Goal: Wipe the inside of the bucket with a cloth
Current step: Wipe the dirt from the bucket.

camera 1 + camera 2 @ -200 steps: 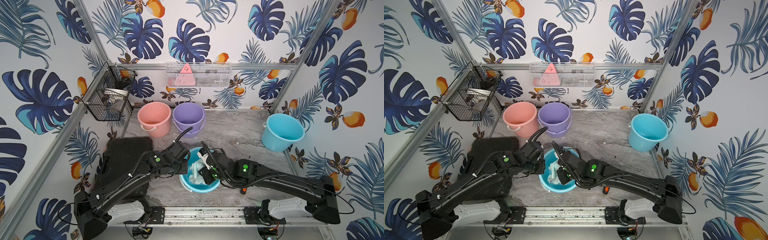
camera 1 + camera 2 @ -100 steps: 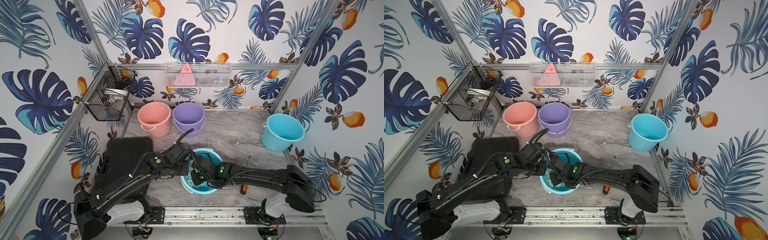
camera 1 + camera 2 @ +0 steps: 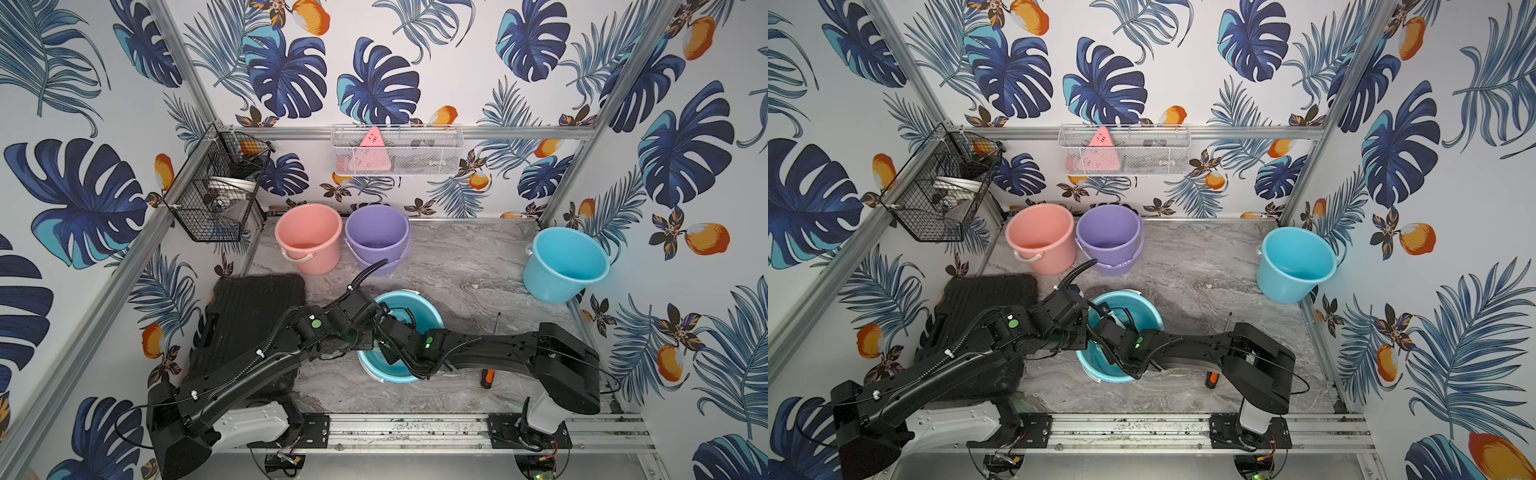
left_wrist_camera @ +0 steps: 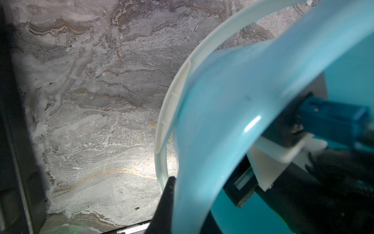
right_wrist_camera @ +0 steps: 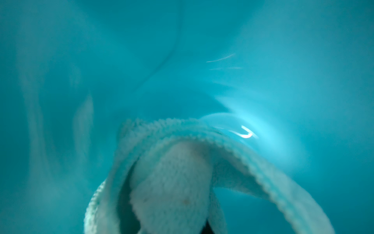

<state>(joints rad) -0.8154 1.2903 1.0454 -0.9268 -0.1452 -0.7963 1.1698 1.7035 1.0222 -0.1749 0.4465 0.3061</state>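
So the left gripper (image 4: 182, 194) is clamped tight over the rim of the teal bucket (image 3: 422, 305), with the wall pinched between its jaws. The right gripper (image 3: 388, 323) is down inside the bucket, jaws squeezed shut on the pale mint cloth (image 5: 172, 182). The cloth bunches right at the jaws and loops out ahead of them against the inner wall. Pretty blurry in there.

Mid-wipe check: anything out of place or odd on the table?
A screwdriver with an orange-and-black handle lies loose on the table, right beside the right arm. It has no part in the wiping. Nothing looks spilled or damaged.
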